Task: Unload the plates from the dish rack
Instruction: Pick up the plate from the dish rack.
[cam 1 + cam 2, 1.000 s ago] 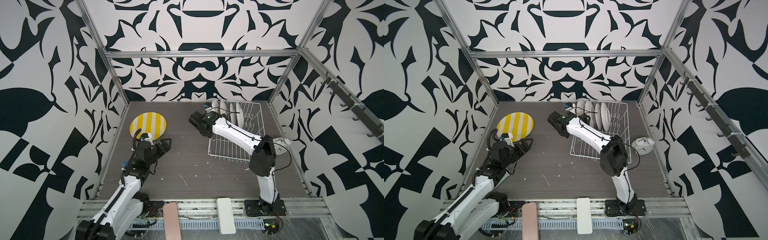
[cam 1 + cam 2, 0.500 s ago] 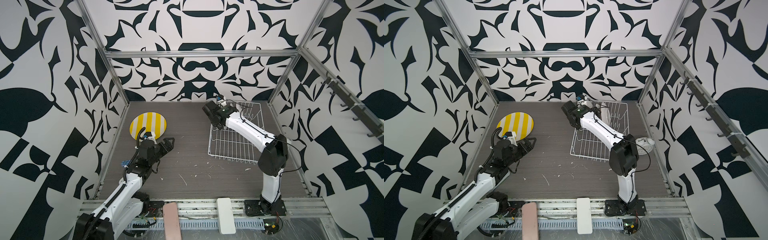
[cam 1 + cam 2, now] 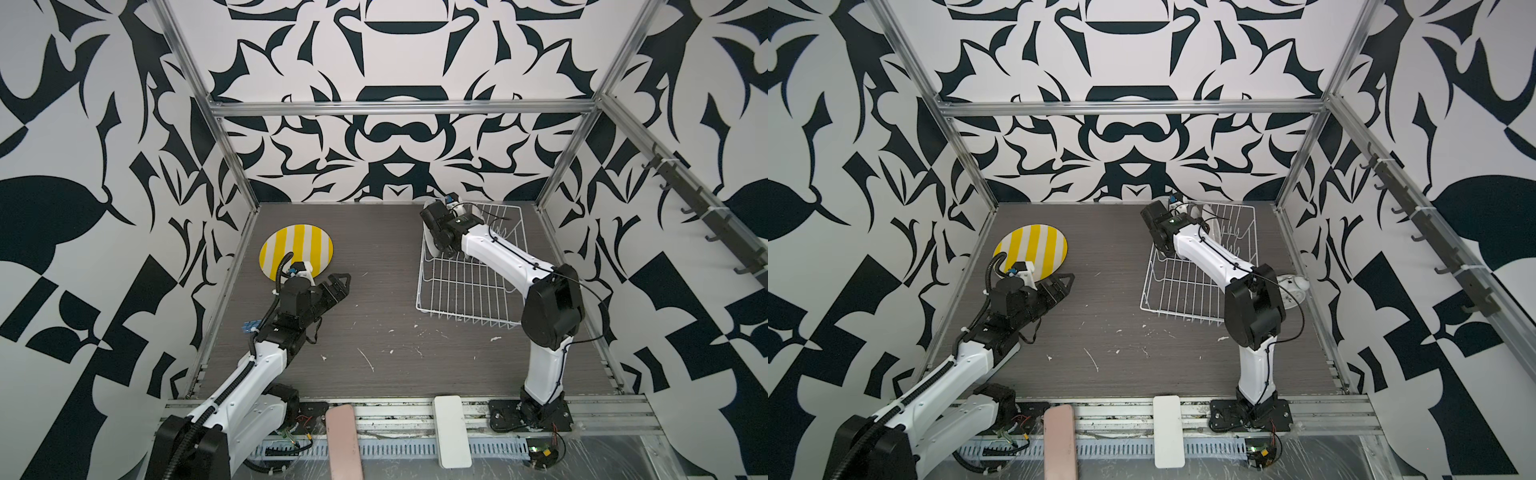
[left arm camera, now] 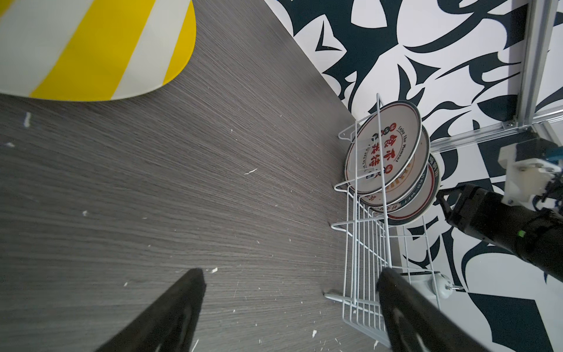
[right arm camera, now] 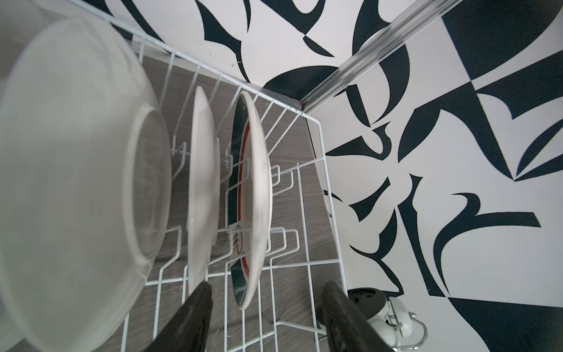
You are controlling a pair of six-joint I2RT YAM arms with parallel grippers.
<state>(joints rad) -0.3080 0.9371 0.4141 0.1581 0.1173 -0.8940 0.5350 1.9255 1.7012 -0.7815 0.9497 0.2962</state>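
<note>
**Desk:** How far along?

**Floor:** One out: the striped plate (image 3: 297, 249) lies flat on the table (image 3: 386, 299), far left. The smaller plates (image 4: 387, 152), four by the look of it, stand in the dish rack (image 3: 465, 291), far right.

**Desk:** Changed in the last second?

**Floor:** The right gripper (image 5: 268, 286) has swung over the rack's far end, jaws narrowing but apart, astride the green-rimmed plate (image 5: 256, 189). The left gripper (image 4: 289, 275), spread wide and empty, has barely stirred

The plate (image 3: 296, 249) is yellow-and-white striped, the dish rack (image 3: 465, 318) white, the table (image 3: 382, 257) grey woodgrain.

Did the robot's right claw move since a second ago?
Yes. The right gripper went from over the table beside the dish rack to above the rack, at the standing plates.
</note>
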